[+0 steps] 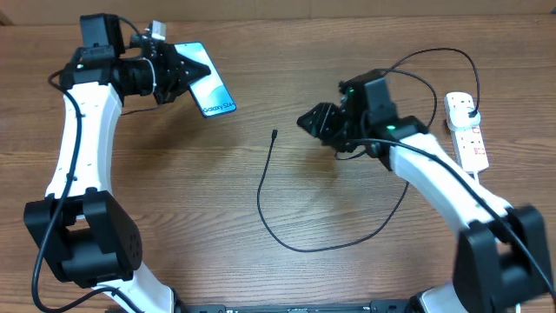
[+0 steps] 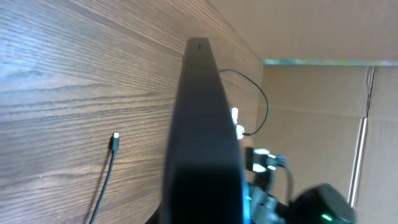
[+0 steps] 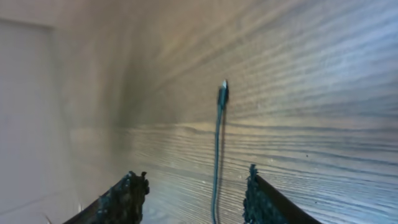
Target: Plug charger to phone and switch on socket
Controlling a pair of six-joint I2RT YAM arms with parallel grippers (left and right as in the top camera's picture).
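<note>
My left gripper (image 1: pixel 178 71) is shut on the phone (image 1: pixel 211 87) and holds it tilted above the table at the upper left, its blue screen showing. In the left wrist view the phone (image 2: pixel 202 143) shows edge-on as a dark bar. The charger (image 1: pixel 265 196) is a thin black cable curving over the middle of the table, its connector tip (image 1: pixel 274 134) free. My right gripper (image 1: pixel 313 120) is open and empty, just right of the tip. In the right wrist view the cable (image 3: pixel 216 155) runs between the open fingers (image 3: pixel 193 196), tip (image 3: pixel 223 92) ahead. The socket (image 1: pixel 466 129) lies at the far right.
A black cable loops from the socket area under the right arm (image 1: pixel 426 65). The socket's thick white cord (image 1: pixel 486 187) runs down the right side. A cardboard wall (image 2: pixel 311 93) stands beyond the table edge.
</note>
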